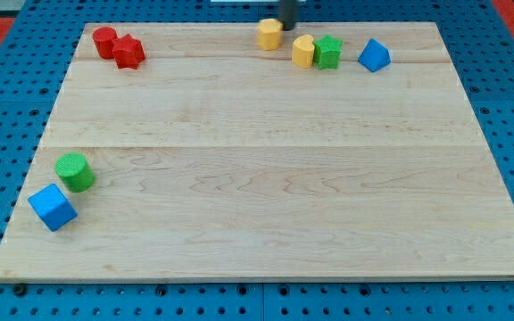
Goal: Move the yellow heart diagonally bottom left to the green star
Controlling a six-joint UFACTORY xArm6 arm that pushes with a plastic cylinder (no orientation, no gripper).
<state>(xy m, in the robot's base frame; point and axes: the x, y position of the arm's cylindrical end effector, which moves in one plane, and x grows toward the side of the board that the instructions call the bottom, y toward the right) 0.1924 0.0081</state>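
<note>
Up at the view's top edge, the rod's tip (286,28) holds nothing, touching or just above-right of one yellow block (269,34); a second yellow block (303,51) lies below-right, against the green star (328,51); the second is the heart; the rod's upper part is cut off.

Only a short section of the rod is visible: a straight, dark grey cylinder with a plain surface, ending at my tip (287,28).
</note>
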